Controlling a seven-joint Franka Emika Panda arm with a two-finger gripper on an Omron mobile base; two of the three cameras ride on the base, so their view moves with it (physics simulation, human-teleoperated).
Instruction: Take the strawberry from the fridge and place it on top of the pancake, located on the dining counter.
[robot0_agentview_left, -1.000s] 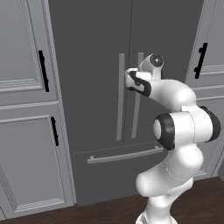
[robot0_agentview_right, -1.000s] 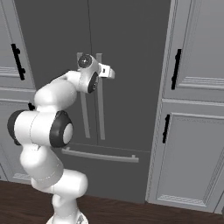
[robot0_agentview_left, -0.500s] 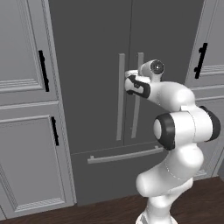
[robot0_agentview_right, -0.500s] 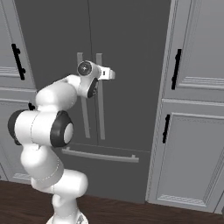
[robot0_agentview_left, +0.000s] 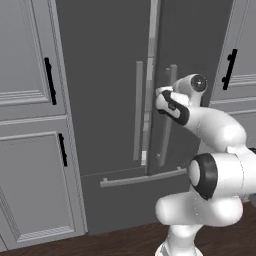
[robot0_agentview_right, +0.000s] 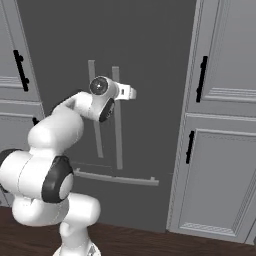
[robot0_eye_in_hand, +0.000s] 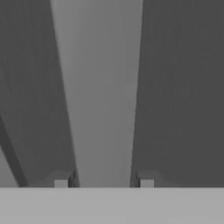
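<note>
Hand view: fingers (robot0_eye_in_hand: 103, 183) astride fridge handle (robot0_eye_in_hand: 98, 96)

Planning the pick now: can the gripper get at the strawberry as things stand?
Probably not yet. The fridge doors look at most barely cracked, and the gripper is closed around the right door's handle, not inside.

Light grey panelled cabinets stand on both sides of the tall dark unit. On the left, an upper cabinet door (robot0_agentview_left: 27, 50) carries a vertical black handle (robot0_agentview_left: 49, 81), and the lower cabinet door (robot0_agentview_left: 35, 185) beneath it has a shorter black handle (robot0_agentview_left: 62, 149). On the right, another upper door (robot0_agentview_right: 230, 47) has a black handle (robot0_agentview_right: 202, 78), and the lower right door (robot0_agentview_right: 220, 180) has its own black handle (robot0_agentview_right: 189, 147). Below runs a dark wood floor (robot0_agentview_right: 150, 242), seemingly planked, though the grain is faint
</note>
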